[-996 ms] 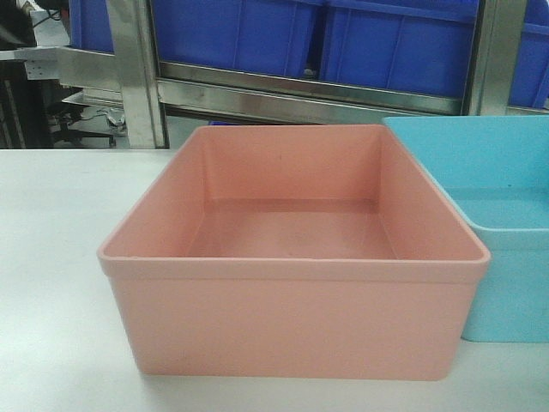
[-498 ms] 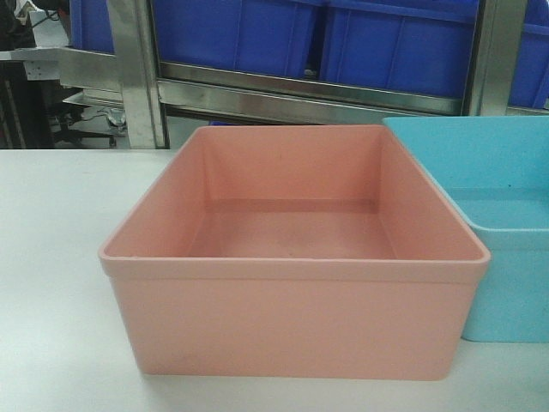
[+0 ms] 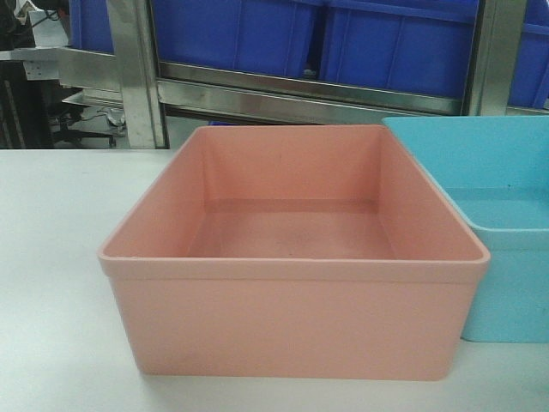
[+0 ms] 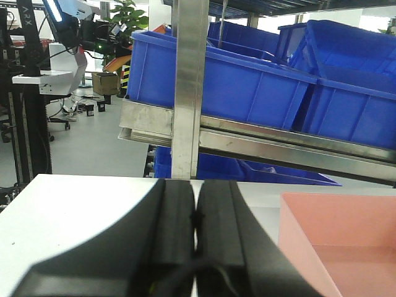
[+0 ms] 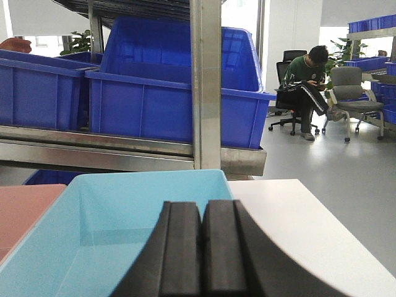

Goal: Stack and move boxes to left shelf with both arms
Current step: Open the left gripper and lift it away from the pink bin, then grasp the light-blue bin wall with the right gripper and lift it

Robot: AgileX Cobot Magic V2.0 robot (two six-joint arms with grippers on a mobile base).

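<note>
The salmon pink box (image 3: 292,257) stands empty on the white table (image 3: 51,257), with the light blue box (image 3: 497,215) close against its right side. Neither gripper shows in the front view. My left gripper (image 4: 195,192) is shut with nothing in it, over the table to the left of the pink box (image 4: 337,247). My right gripper (image 5: 202,210) is also shut and empty, hovering over the right half of the blue box (image 5: 93,235). The pink box's corner (image 5: 25,210) shows at the left. The left shelf's steel bar (image 4: 260,142) runs behind the table.
Glossy dark blue bins (image 3: 386,34) fill the steel rack (image 3: 300,94) behind the table, with upright posts (image 3: 133,69). A person sits on a chair (image 5: 309,80) far right. A stand with equipment (image 4: 31,93) is off the table's left.
</note>
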